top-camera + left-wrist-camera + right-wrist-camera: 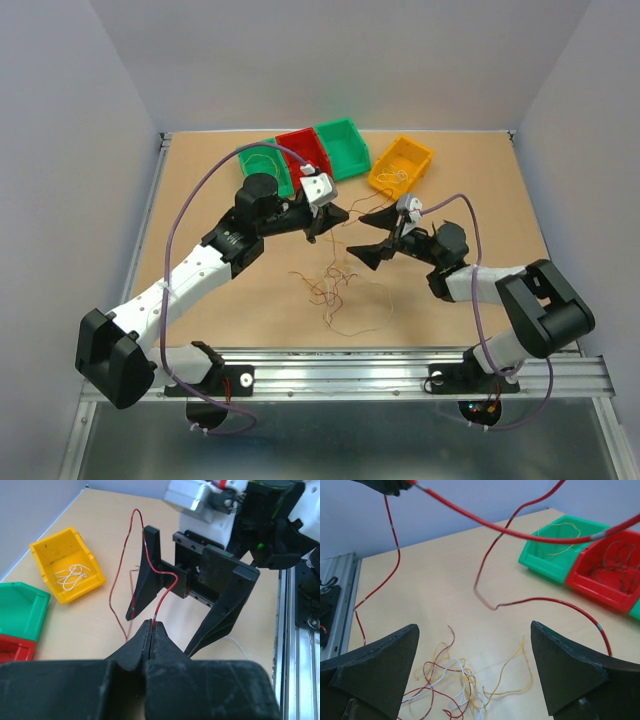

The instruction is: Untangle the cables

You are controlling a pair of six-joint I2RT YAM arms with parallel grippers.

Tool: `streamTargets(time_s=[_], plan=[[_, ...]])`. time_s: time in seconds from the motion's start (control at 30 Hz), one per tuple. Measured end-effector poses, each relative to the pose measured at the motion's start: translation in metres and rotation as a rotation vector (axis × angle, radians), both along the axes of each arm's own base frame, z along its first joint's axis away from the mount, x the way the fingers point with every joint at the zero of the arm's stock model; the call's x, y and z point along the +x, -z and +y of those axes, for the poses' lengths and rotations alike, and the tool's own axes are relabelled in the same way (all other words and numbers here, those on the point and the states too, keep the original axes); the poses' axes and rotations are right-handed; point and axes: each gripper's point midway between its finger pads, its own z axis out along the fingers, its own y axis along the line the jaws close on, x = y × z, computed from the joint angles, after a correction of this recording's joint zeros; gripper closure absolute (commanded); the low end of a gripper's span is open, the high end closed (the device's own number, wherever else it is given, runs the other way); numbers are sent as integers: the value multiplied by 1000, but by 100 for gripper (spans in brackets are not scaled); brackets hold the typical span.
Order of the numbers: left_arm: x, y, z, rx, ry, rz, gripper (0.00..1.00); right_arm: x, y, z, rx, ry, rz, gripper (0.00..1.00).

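Observation:
The cables lie as a loose tangle of red-brown, white and yellow wires on the table between the arms; they also show in the right wrist view. My left gripper is shut on one red wire, pinched at the fingertips and lifted above the table. That red wire arcs across the right wrist view, and part of it hangs back toward the tangle. My right gripper is open and empty, its fingers wide apart above the tangle, close in front of my left gripper.
Bins stand at the back: a green bin with yellow wire, a red bin with red-brown wires, another green bin, and a yellow bin with white wires. A metal rail runs along the near edge.

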Motion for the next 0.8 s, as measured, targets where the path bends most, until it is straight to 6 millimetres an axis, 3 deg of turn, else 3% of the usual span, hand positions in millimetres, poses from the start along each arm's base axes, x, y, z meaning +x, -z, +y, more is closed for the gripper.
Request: streamTargets(time_s=[0.2,0.33,0.63,0.73,0.77,0.8], plan=[[-3,2,0,2,12,11,100,1,21,13,2,-91,127,5],[-4,2,-1,3,19,16,100,5,25,19,16,-113,181,9],[-7,2,-1,1,31,24,100,20,2,26,73,-115,194,15],[-7,2,-2,0,33,28,100,24,-3,25,90,-89,187,25],[-8,2,-2,-1,34,30,100,26,-4,24,95,-79,188,42],[-8,2,-2,-2,35,33,100,27,-4,24,98,-74,191,51]])
